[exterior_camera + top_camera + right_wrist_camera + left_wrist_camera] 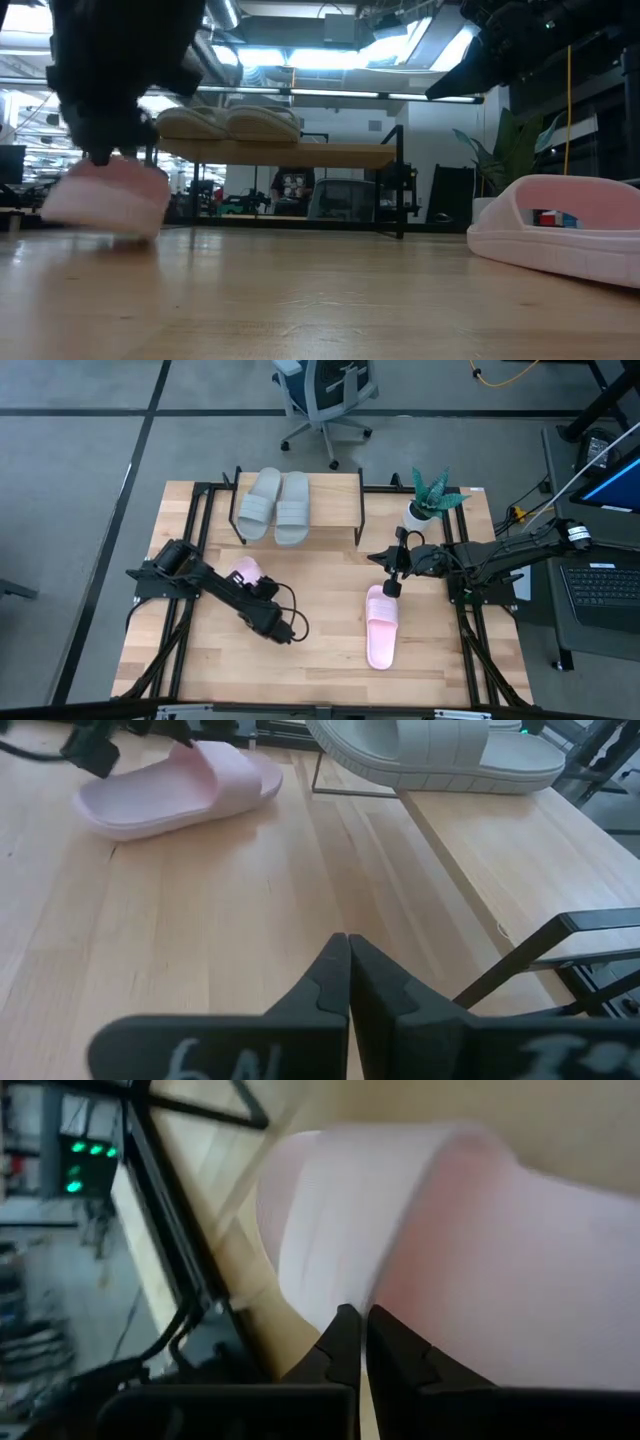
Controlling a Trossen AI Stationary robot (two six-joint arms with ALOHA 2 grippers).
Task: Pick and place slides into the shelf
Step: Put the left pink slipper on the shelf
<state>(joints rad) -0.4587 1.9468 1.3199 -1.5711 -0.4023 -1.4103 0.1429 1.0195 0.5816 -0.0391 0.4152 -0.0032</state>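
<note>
One pink slide [245, 569] sits under my left gripper [254, 580], which is shut on it left of the table's middle; this slide also shows in the low view [105, 196] and the right wrist view [180, 782]. The second pink slide [382, 626] lies sole down on the table right of centre. My right gripper [347, 965] is shut and empty, raised above that slide's far end [381, 596]. Two grey-green slides [275, 506] rest side by side on the shelf [340, 510] at the far edge. My left gripper comes at the pink slide from above, fingers pointing down [100, 150]. The fingertips [345, 1335] are closed on an upper edge of the slide [345, 1295]; blur hides which part. The slide sits at or just off the table; I cannot tell which.
A potted plant [432, 498] stands right of the shelf at the far edge. Black frame rails [195, 530] run along both table sides. Bare wood [310, 610] lies between the two pink slides and in front of the shelf. The shelf top [335, 488] is bare right of the grey-green pair.
</note>
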